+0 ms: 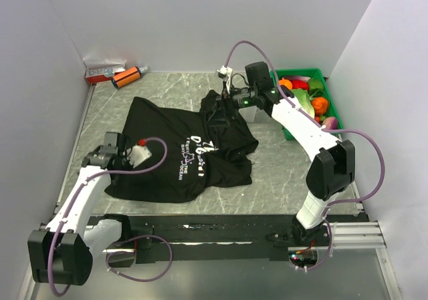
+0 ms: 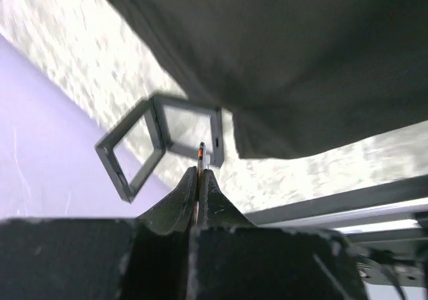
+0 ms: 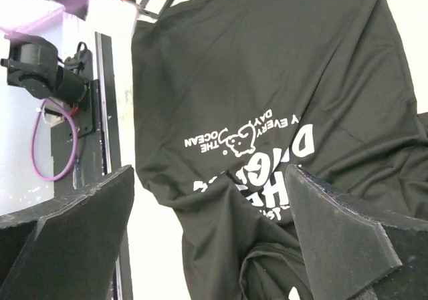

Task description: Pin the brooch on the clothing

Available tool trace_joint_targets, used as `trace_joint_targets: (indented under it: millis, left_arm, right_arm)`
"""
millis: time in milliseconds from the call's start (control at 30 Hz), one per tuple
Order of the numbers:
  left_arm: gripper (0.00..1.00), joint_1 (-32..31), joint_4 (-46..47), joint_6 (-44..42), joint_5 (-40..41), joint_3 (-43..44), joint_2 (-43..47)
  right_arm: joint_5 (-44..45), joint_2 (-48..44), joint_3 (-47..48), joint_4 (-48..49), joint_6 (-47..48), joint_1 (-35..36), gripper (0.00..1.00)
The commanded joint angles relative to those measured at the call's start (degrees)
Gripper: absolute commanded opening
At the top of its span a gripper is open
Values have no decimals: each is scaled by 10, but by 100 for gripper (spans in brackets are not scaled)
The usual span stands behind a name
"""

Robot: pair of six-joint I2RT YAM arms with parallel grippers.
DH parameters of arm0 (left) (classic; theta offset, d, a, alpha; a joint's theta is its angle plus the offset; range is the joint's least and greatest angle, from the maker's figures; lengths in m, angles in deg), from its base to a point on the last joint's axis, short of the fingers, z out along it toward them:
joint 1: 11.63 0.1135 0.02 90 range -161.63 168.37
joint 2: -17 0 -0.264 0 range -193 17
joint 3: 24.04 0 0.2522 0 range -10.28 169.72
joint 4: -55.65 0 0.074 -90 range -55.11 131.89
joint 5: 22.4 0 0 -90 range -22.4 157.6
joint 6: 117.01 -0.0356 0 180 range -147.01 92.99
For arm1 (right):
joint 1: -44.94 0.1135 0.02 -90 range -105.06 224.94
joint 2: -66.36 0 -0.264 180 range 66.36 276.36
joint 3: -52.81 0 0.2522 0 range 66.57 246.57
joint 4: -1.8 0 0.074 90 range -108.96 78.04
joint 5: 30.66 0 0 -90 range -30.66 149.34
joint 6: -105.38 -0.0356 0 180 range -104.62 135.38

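The black T-shirt (image 1: 180, 150) with white lettering lies spread on the table, its far right part bunched up. It fills the middle and right of the right wrist view (image 3: 267, 79). My right gripper (image 1: 231, 103) is open and empty above that bunched part, its fingers (image 3: 341, 240) wide apart over the fabric. My left gripper (image 1: 115, 144) is at the shirt's left edge, over the table. Its jaws (image 2: 200, 173) are shut on a thin strip with an orange tip. The strip joins a black open-frame piece (image 2: 186, 104), which looks like the brooch. The shirt's hem (image 2: 301, 79) hangs just beyond it.
A green bin (image 1: 332, 99) with toy vegetables stands at the back right, next to the right arm. An orange bottle (image 1: 129, 77) and a red and white box (image 1: 103, 71) lie at the back left. Walls close in on the left, back and right.
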Motion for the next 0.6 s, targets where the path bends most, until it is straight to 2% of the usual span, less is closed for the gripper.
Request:
trace_joint_targets:
  millis: [0, 67, 200, 333, 433, 567]
  left_arm:
    - [1, 8, 100, -22, 116, -33, 3]
    - [1, 8, 115, -26, 115, -39, -4]
    - [1, 16, 146, -5, 143, -14, -77]
    - [1, 39, 135, 18, 128, -6, -129]
    - [1, 43, 169, 5, 137, -36, -130]
    - [1, 48, 212, -13, 133, -71, -113]
  right_arm:
    - [1, 11, 56, -10, -4, 7, 100]
    - [2, 21, 75, -34, 4, 9, 100]
    - [15, 45, 138, -116, 36, 12, 100]
    - [29, 92, 229, -204, 58, 12, 100]
    - [58, 125, 300, -268, 88, 12, 100]
    - [91, 133, 318, -271, 86, 10, 100]
